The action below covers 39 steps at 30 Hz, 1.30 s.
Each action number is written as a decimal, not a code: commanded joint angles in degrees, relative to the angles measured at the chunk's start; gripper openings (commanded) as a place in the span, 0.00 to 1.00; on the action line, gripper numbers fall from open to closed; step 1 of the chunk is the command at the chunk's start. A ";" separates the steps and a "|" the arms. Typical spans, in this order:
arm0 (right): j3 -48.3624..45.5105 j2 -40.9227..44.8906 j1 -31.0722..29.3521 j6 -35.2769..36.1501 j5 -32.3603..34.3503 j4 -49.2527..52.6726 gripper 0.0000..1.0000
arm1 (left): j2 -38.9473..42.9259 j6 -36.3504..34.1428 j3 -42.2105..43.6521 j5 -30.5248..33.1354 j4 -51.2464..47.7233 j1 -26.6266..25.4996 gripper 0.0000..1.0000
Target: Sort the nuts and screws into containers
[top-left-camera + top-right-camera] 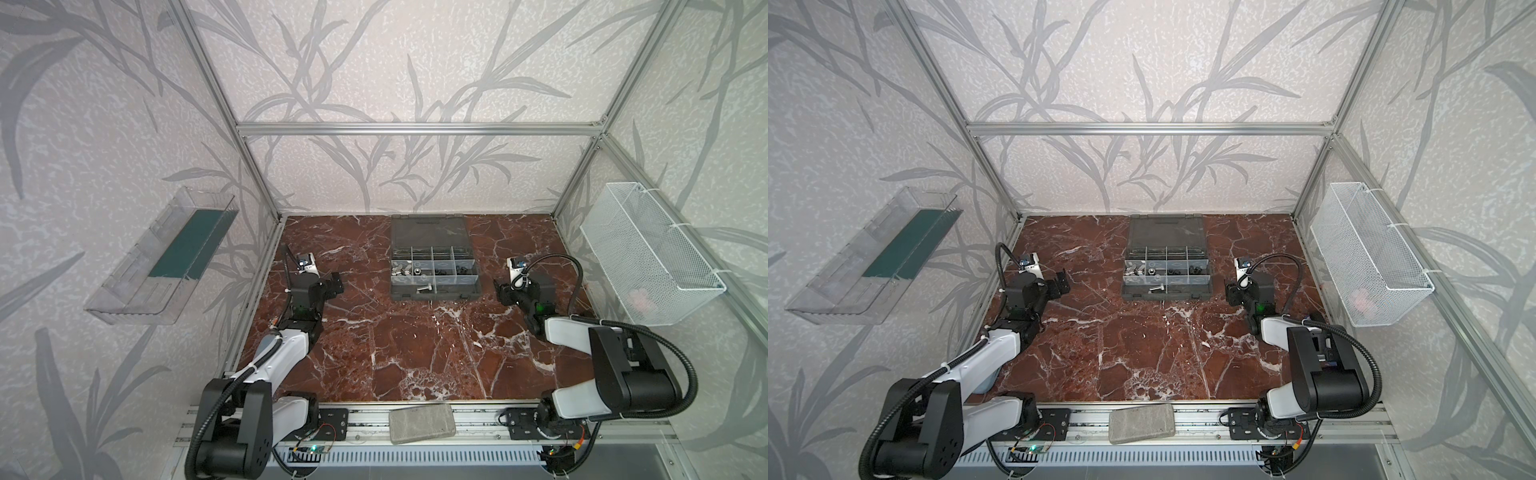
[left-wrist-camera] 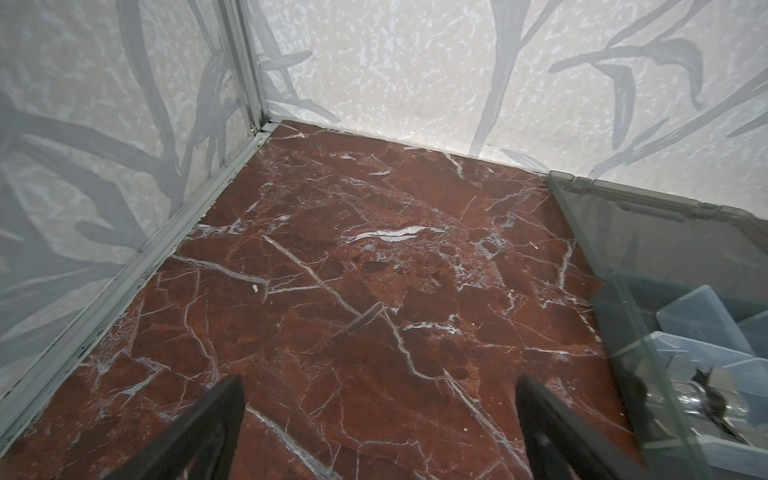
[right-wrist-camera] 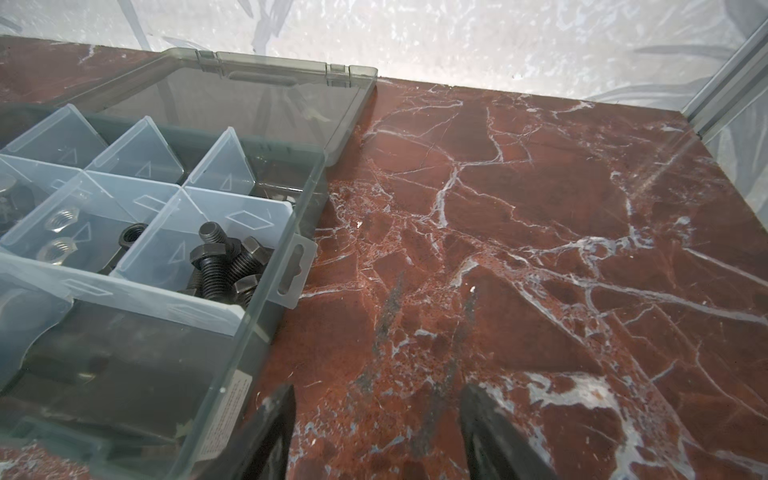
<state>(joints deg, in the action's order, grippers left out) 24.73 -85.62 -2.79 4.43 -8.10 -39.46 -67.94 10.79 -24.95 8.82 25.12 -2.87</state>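
The dark grey organizer case (image 1: 436,296) lies open at the back middle in both top views, its smoky lid (image 1: 428,230) flat behind it. Its clear-walled containers (image 3: 137,149) hold sorted parts: black screws (image 3: 218,266) in the end cell, silver hex nuts (image 3: 61,219) and a black nut (image 3: 132,235) beside them. A silver screw (image 1: 424,287) lies in the long front cell. My left gripper (image 1: 336,285) (image 2: 379,386) hovers open left of the case, over bare marble. My right gripper (image 1: 500,291) (image 3: 378,392) stands open right of the case, nothing between its fingers.
A white wire mesh basket (image 1: 648,257) hangs on the right wall and a clear tray with a green base (image 1: 162,257) on the left wall. A grey block (image 1: 422,424) rests on the front rail. Aluminium frame posts (image 2: 245,70) edge the red marble table (image 1: 415,353).
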 commanded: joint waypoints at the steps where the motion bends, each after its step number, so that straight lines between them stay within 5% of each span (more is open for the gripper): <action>1: -2.38 -3.16 -0.16 -0.67 0.75 -13.49 0.65 | -1.73 -2.93 1.30 0.81 7.04 1.35 1.00; 6: -2.56 -4.59 -0.40 -0.65 2.04 -14.86 0.65 | -5.36 -6.86 2.58 1.65 10.19 1.76 0.99; 15: -3.33 -5.16 -0.81 -0.87 3.70 -16.68 0.67 | -23.03 -9.65 5.58 1.51 35.46 2.88 1.00; 18: -3.54 -5.16 -0.90 -1.13 4.56 -17.04 0.67 | -19.72 -7.92 4.74 1.36 27.96 3.24 0.99; 21: -3.55 -5.16 -0.90 -1.13 4.76 -17.05 0.69 | -22.59 -8.51 6.64 1.77 36.51 3.30 0.99; 25: -3.62 -5.21 -0.90 -1.19 5.10 -17.24 0.72 | -22.17 -6.67 5.71 6.58 33.80 3.26 0.99; 27: -3.55 -5.25 -0.90 -1.18 5.10 -17.16 0.99 | -21.42 -5.92 4.34 7.62 30.09 3.16 1.00; 39: -3.56 -5.25 -0.90 -1.32 5.21 -17.21 0.99 | -21.99 -6.66 4.64 7.86 31.81 3.07 0.99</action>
<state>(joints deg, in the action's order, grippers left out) 21.61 -90.43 -3.44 3.27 -3.44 -54.19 -89.76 4.14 -19.42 15.40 55.83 0.08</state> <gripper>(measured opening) 0.992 0.995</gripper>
